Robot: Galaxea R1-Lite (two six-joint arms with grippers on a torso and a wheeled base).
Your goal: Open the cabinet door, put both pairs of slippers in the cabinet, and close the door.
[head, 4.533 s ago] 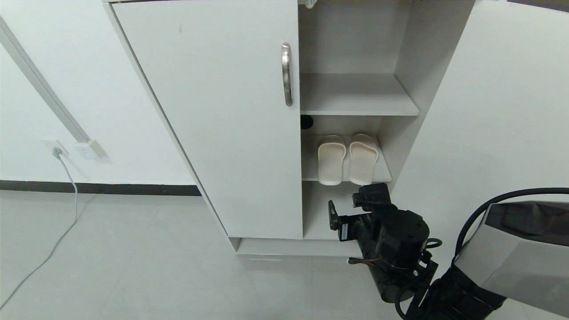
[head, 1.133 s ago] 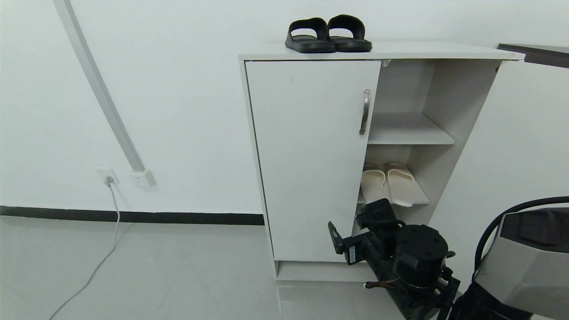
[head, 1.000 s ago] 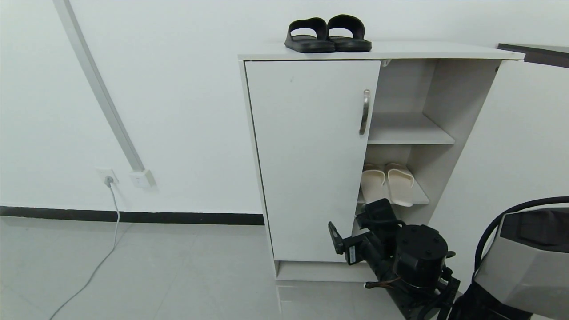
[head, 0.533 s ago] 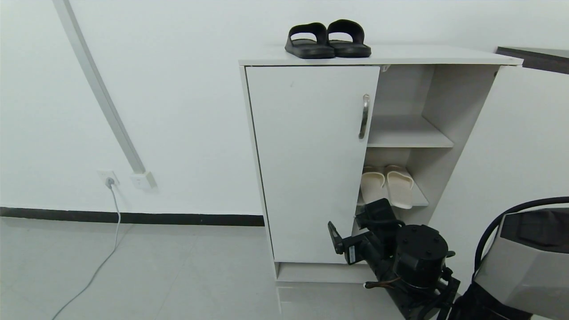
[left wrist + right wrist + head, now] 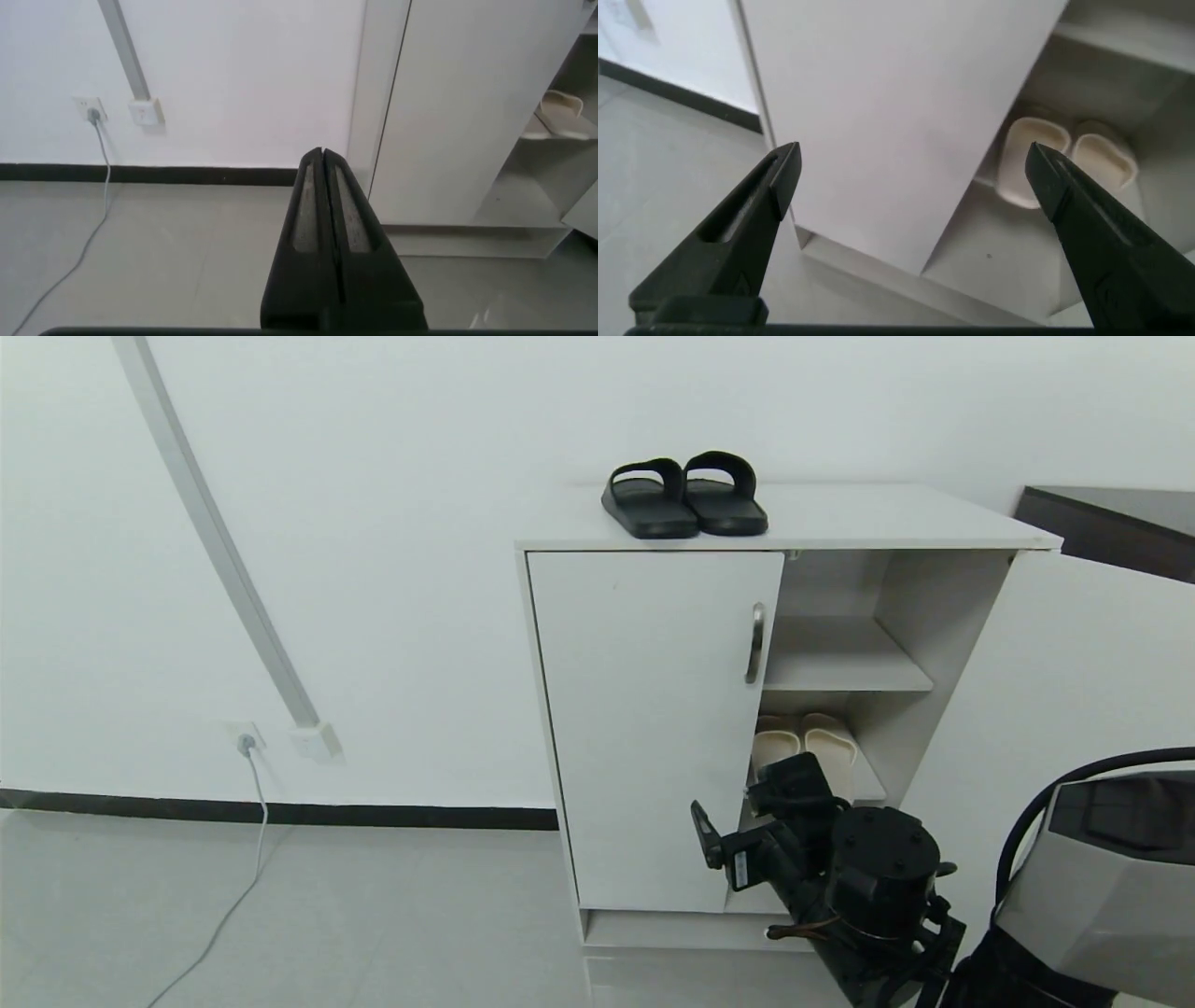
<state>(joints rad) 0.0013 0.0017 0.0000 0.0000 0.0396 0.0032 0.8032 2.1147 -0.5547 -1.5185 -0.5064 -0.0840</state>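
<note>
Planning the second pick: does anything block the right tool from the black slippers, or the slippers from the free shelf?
Nothing visible does. The black slippers sit alone on the cabinet top, above the open right tool. The upper shelf is bare, its door open.

We see a white cabinet (image 5: 868, 513) with its left door (image 5: 653, 728) shut and a metal handle (image 5: 754, 643) upright at that door's inner edge. Its right door (image 5: 1083, 663) is swung wide open. On the cabinet's top, over the shut door, sit the black slippers (image 5: 684, 497) — side by side and touching, heels toward the cabinet's front edge. Inside the cabinet's open half, the cream slippers (image 5: 805, 747) lie as a pair on the lower shelf (image 5: 870, 790), heels outward.
</note>
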